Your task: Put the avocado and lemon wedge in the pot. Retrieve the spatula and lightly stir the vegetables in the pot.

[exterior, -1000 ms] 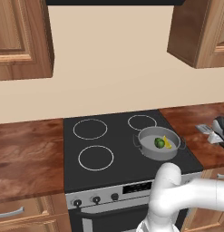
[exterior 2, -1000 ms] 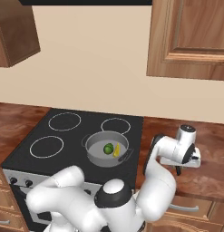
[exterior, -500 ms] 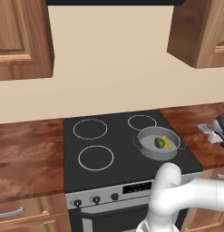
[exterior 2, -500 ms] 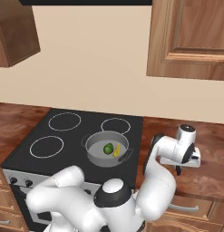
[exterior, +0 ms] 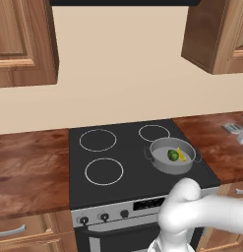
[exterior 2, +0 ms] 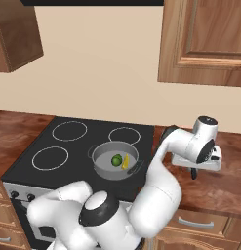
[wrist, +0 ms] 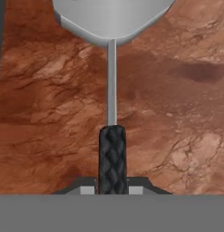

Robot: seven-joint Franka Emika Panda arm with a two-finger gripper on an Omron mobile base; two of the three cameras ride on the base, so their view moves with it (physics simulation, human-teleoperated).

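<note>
A black stove (exterior: 118,167) sits between brown wooden counters (exterior: 29,167), cabinets (exterior 2: 205,39) above.

Spatula (wrist: 111,90): blade cut off by hand view's top edge, black grip's lower end hidden between the gripper (wrist: 111,189) fingertips. Right of the pot (exterior: 172,156), the hand is clipped by left base view's edge; finger gap there unreadable.

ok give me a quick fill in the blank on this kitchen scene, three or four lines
1. The small dark green avocado and the yellow lemon wedge lie inside the shallow grey metal ____.
2. The pot sits on the black ____.
3. The stove has four round burner rings, and the pot covers ____ of them.
4. The spatula's black woven handle lies over the brown ____.

Missing words: pot; stove; one; counter
</note>
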